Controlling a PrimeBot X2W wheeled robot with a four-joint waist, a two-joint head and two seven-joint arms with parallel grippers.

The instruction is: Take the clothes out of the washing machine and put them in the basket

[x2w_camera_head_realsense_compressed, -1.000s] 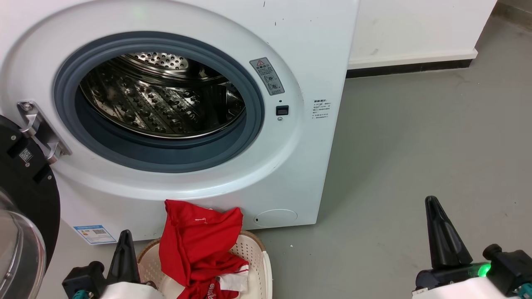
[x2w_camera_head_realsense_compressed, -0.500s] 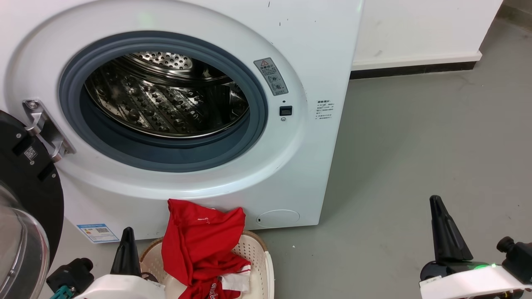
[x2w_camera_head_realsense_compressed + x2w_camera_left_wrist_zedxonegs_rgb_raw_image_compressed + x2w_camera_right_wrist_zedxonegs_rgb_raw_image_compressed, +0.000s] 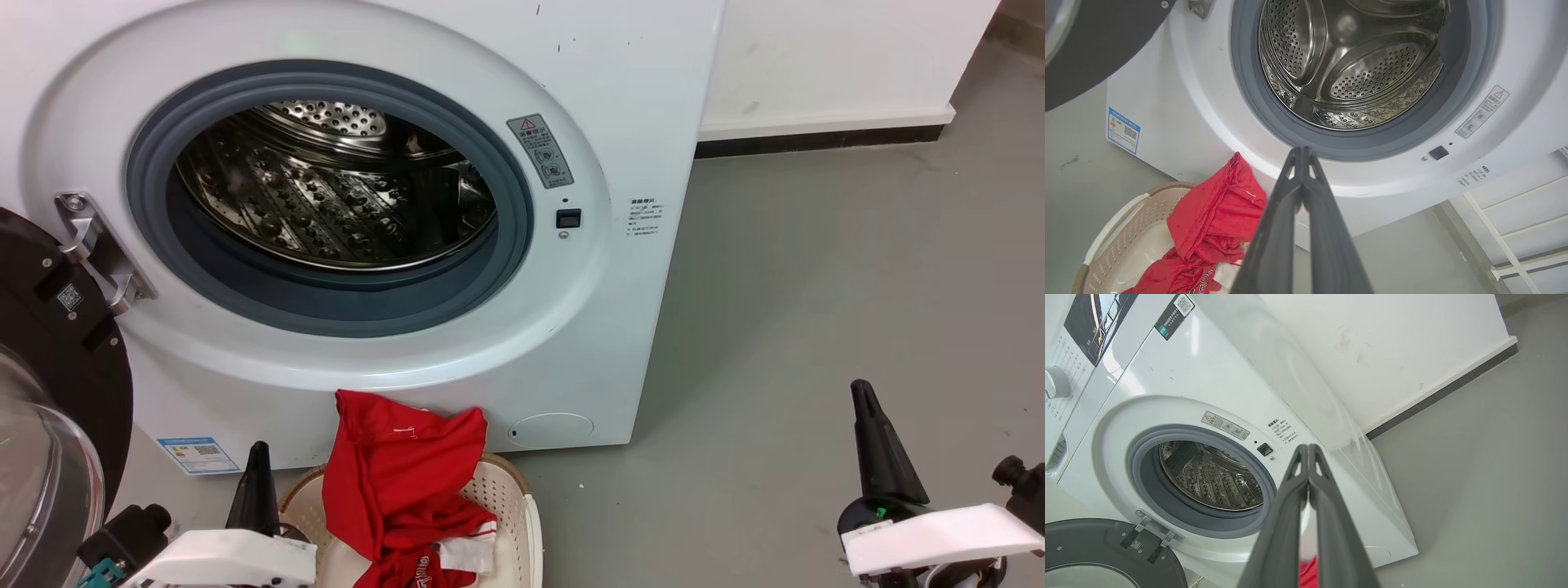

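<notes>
Left end effector (image 3: pixel 1303 152) and right end effector (image 3: pixel 1308 447) clenched empty — clothes (image 3: pixel 400 478) drape the basket (image 3: pixel 500 492).

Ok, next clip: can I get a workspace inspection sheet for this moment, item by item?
surface: grey floor, bare where it shows.
washing machine: door swung open at the left; drum shows bare steel, no clothes seen inside.
clothes: red, heaped in the basket, draped over its rim on the machine side.
basket: on the floor in front of the machine, below the door opening.
clutter: nothing seen.
grippers: left gripper and right gripper both shut, empty, low, away from the drum.
cables: nothing seen on the floor.
surroundings: white wall with dark skirting; white rack in the left wrist view.
</notes>
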